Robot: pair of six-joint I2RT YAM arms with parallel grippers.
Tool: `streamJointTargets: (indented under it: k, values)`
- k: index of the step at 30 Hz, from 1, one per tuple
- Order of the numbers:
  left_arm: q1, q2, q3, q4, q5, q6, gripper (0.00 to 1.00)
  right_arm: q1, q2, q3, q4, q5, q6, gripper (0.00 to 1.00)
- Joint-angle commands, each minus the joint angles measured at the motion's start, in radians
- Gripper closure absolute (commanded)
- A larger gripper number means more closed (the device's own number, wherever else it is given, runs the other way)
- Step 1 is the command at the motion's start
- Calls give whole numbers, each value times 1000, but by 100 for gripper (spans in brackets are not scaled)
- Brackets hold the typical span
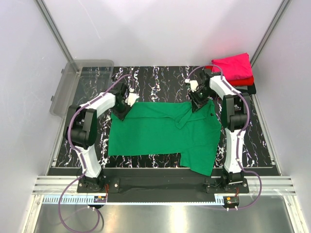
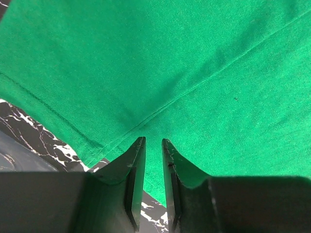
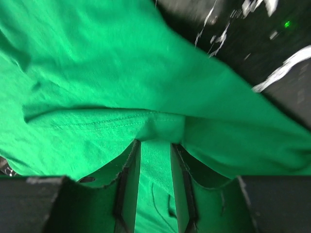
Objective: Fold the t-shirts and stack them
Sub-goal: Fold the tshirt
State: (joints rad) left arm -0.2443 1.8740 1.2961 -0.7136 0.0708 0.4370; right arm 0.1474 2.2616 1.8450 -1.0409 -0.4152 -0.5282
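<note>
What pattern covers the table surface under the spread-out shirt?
Black with white marble veining; clearest in the top external view.

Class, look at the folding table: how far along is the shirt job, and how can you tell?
Done: a folded pile sits at the far right corner, pink on top. In hand: the green t-shirt lies spread out, its far edge pinched by the left claw. Left: folding it and adding it to the pile.

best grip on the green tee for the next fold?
Take the bright green cloth t-shirt by its two far corners, coming down from above: it lies flat with those edges at the back, where the left gripper and right gripper already sit.
</note>
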Motion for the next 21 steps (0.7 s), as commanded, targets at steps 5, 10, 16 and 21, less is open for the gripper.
streamJointTargets:
  k: [5,10,16,21]
  values:
    - [-3,2,48,-4,-8,8,76,-6,13,108,-15,-37,10,62]
    - [-3,10,52,-3,0,6,76,-14,29,115,-13,-30,11,62]
    - [-4,11,57,-6,4,5,76,-14,38,117,-11,-31,19,66]
    - [-4,8,54,-6,6,0,76,-14,36,118,4,-25,23,77]
